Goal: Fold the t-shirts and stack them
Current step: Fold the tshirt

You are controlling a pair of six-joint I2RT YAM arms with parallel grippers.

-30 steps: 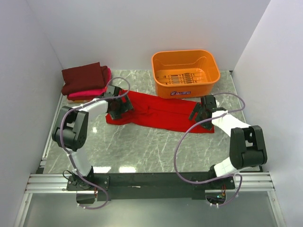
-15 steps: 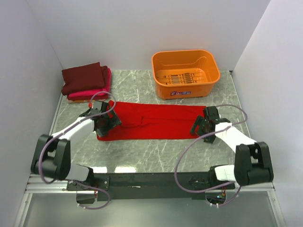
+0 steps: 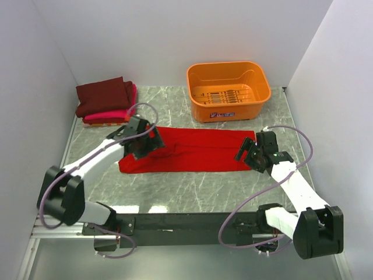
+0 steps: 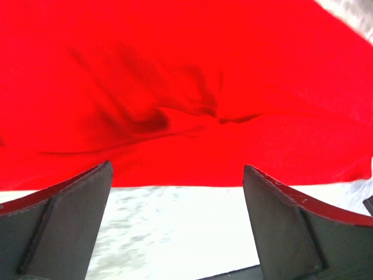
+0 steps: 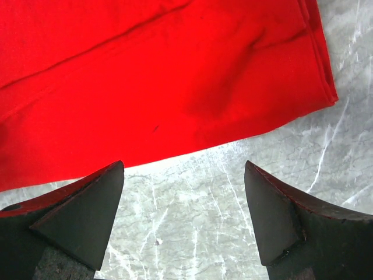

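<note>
A bright red t-shirt (image 3: 192, 151) lies flat on the marble table (image 3: 192, 192), folded into a long strip that runs left to right. My left gripper (image 3: 144, 142) hovers open over the strip's left part. In the left wrist view the red cloth (image 4: 186, 70) fills the upper frame and bare table shows between the fingers (image 4: 76, 216). My right gripper (image 3: 250, 155) stands open at the strip's right end, with the shirt's corner (image 5: 145, 76) just beyond its tips and nothing held. A folded dark maroon t-shirt (image 3: 104, 94) rests on a hot pink one (image 3: 109, 115) at the back left.
An orange plastic basket (image 3: 228, 90) stands at the back, right of centre, just behind the red strip. White walls close in on the left, back and right. The arms' base rail (image 3: 186, 224) runs along the near edge.
The red shirt went from a slanted, rumpled lie to a straight flat strip. The left gripper swung out left, then back over the cloth. The right gripper drew back slightly toward the near side.
</note>
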